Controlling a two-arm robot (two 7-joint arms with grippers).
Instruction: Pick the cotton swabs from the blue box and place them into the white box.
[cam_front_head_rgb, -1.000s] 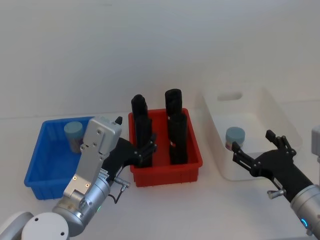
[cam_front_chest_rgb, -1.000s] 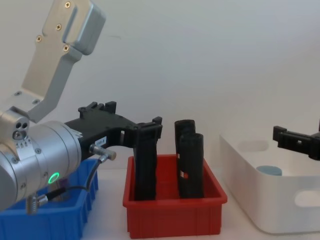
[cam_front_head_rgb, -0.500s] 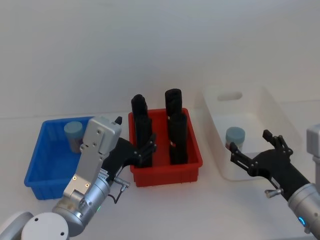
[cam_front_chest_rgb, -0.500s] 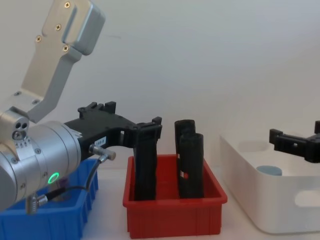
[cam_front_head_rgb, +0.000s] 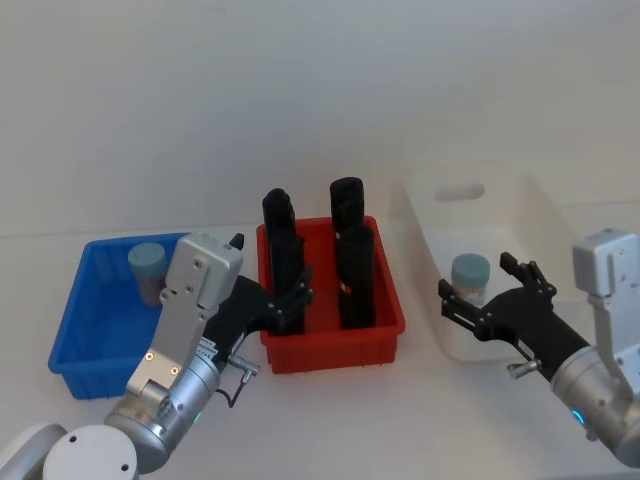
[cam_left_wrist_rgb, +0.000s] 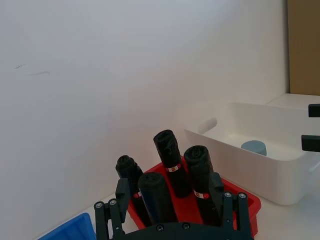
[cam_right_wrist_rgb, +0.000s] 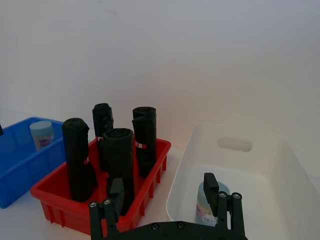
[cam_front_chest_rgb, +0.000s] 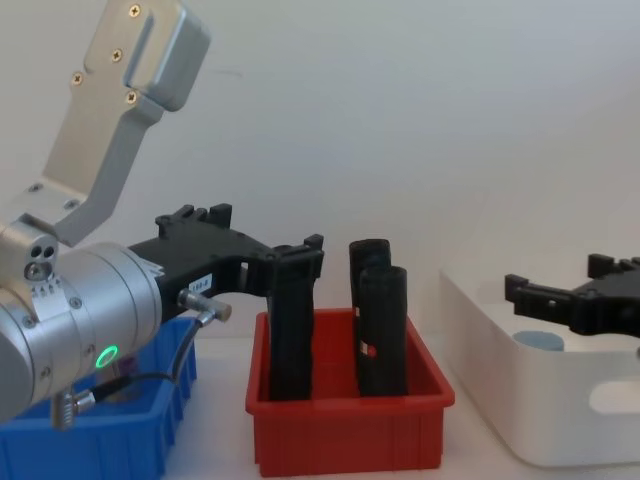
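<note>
Nearest you, the left gripper, jaws released and empty, hangs by the red bin's near left corner; the right gripper, likewise spread and empty, hovers at the white box's near left wall. Beyond, one swab jar stands in the blue box's far corner, a second swab jar in the white box. Your right wrist view takes in both; the chest view gives the second's lid.

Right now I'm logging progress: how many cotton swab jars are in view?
2. One cotton swab jar stands in the blue box, at a far corner; the second jar sits in the white box. The left arm may hide others in the blue box.
</note>
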